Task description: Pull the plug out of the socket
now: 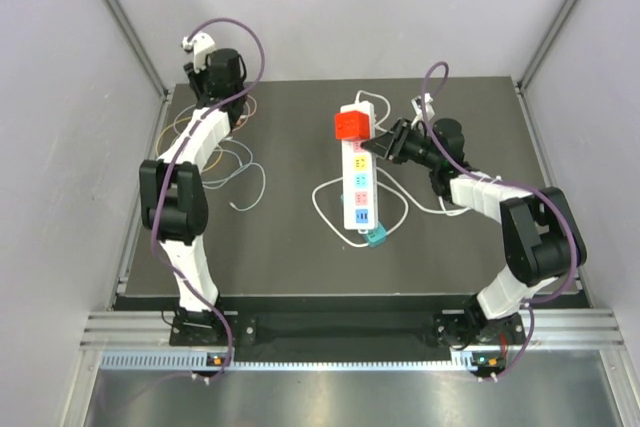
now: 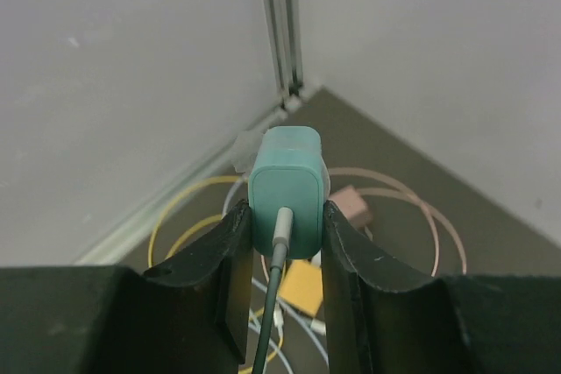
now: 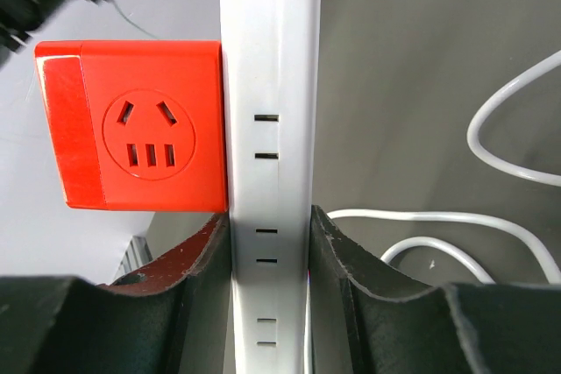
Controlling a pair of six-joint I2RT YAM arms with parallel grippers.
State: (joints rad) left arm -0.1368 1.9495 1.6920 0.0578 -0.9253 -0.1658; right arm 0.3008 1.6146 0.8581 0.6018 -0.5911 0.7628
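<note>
And the left end effector point(image 2: 287, 216) grips the rounded teal plastic plug point(image 2: 285, 183) above the dark surface point(image 2: 377, 151) by its far corner, well apart from the long white power strip point(image 3: 267, 85) clamped by the right end effector point(image 3: 270, 234).

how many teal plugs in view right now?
2. One teal plug held in the left tool, far-left corner; second teal plug beside the power strip's near end. Cable pile may hide more.

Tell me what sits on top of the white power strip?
A red cube adapter sits on the power strip near its far end; whatever lies beneath it is covered.
</note>
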